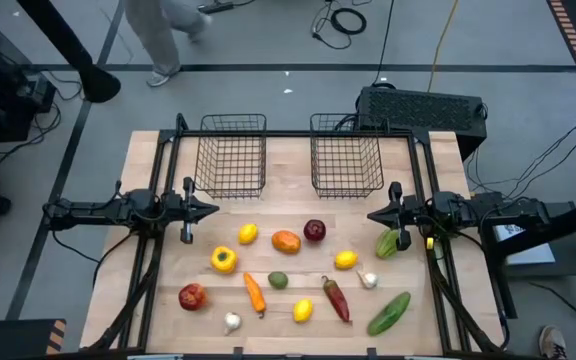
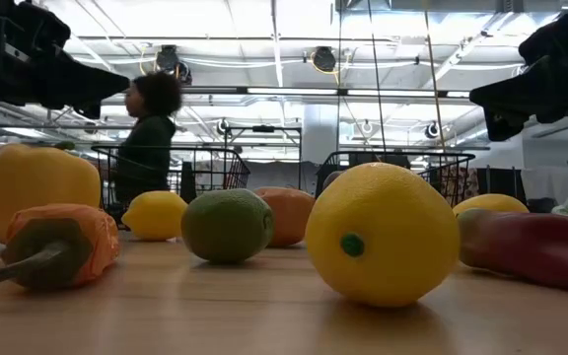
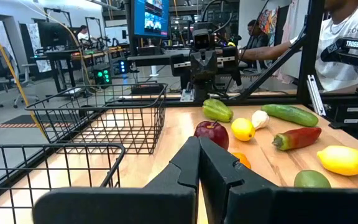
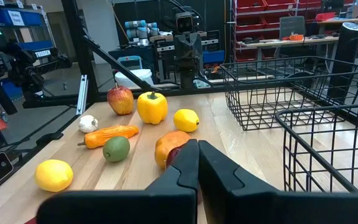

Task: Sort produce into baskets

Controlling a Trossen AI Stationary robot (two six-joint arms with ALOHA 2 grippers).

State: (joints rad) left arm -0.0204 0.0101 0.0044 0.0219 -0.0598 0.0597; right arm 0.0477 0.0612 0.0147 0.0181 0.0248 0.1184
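Both grippers (image 1: 211, 210) (image 1: 372, 214) closed on nothing, two wire baskets (image 1: 231, 155) (image 1: 346, 155) hold no produce

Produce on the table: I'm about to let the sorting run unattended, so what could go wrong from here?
The round lemon lies near the table's front edge and could roll off if nudged. The red chilli lies close beside it, so a grab might catch both. The left gripper and right gripper face each other and might collide mid-table.

Table: a pale wooden tabletop (image 1: 298, 170) is seen, pretty well loaded.
Far edge: two dark wire-mesh baskets (image 1: 231, 155) are set side by side.
Middle: a red apple (image 1: 314, 230), orange chilli (image 1: 255, 293) and yellow pepper (image 1: 223, 259) are scattered loosely.
Right side: a green cucumber (image 1: 389, 312) is laid.
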